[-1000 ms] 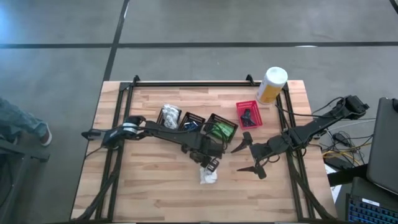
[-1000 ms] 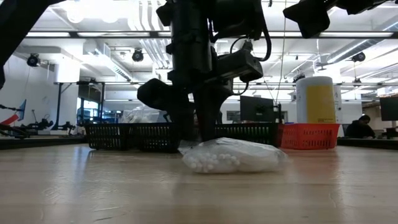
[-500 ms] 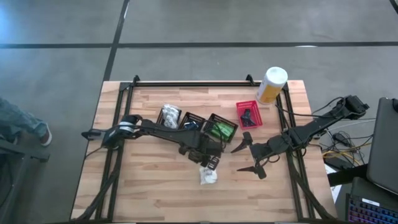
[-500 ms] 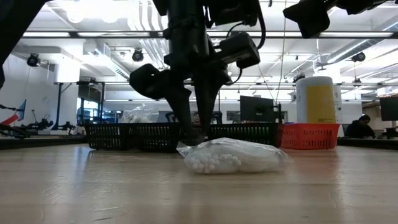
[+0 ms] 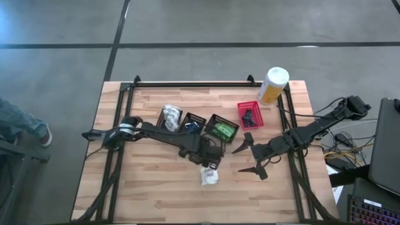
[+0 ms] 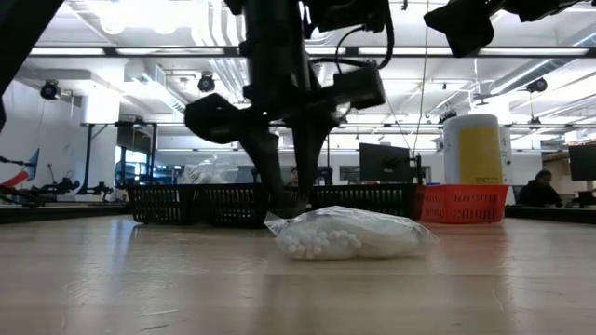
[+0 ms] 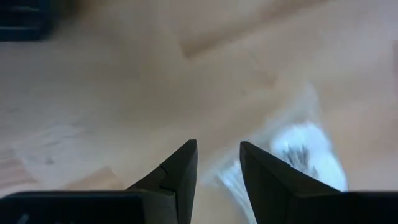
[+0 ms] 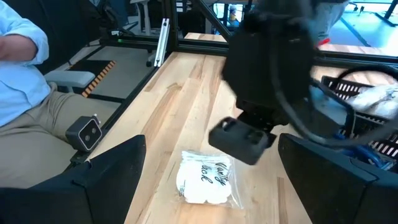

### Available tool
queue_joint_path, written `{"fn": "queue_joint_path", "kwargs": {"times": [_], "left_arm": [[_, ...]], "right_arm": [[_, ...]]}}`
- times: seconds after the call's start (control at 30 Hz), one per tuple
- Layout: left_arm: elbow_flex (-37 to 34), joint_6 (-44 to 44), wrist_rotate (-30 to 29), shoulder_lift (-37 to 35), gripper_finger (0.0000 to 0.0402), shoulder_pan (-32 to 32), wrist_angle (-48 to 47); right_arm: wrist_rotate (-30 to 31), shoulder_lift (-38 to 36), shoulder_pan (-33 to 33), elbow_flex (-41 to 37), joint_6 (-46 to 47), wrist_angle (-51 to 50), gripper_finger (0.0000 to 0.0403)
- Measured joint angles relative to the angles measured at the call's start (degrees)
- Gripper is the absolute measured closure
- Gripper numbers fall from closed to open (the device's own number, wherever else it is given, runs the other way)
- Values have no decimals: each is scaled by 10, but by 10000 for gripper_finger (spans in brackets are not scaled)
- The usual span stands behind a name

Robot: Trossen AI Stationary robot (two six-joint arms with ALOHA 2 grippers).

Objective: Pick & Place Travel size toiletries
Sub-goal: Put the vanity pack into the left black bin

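Observation:
A clear-wrapped bag of white lumps (image 5: 209, 177) lies flat on the wooden table (image 5: 144, 187), also seen in the low view (image 6: 349, 233) and the right wrist view (image 8: 205, 177). My left gripper (image 5: 211, 165) points down at the bag's far edge, its fingers (image 6: 276, 200) a little apart; in the left wrist view the bag (image 7: 305, 152) lies beside one finger. Toward the table's right edge my right gripper (image 5: 236, 160) hangs wide open with nothing between its fingers. More toiletries lie in the baskets: a white lump (image 5: 170, 116) and green packets (image 5: 220, 130). My left gripper comes from above, pointing down, with its fingertips (image 7: 186, 155) at the bag's far edge (image 7: 231, 177). Whether they touch the clear wrap I cannot tell. The bag lies on the table.
Three black mesh baskets (image 5: 194, 122) and a red one (image 5: 249, 115) stand in a row behind the bag. A tall white-and-yellow canister (image 5: 273, 85) stands at the far right. A seated person (image 8: 25, 93) is beside the table. Bare wood lies near the front edge.
My left gripper has rolled about the line it points along while staying over the bag's far edge. The gap between its fingers looks unchanged. The bag stays on the table, with its end by the gripper shifted slightly.

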Motion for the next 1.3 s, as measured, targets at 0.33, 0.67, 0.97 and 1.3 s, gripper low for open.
{"fn": "queue_joint_path", "kwargs": {"times": [0.33, 0.67, 0.97, 1.3], "left_arm": [[-20, -172, -163, -14, 275, -87, 3], [-202, -359, -316, -122, 256, -160, 131], [-552, -253, -289, -219, 224, -167, 711], [-618, -272, -297, -212, 219, -176, 823]], "right_arm": [[0, 0, 0, 0, 0, 0, 39], [0, 0, 0, 0, 0, 0, 39], [0, 0, 0, 0, 0, 0, 39], [0, 0, 0, 0, 0, 0, 39]]}}
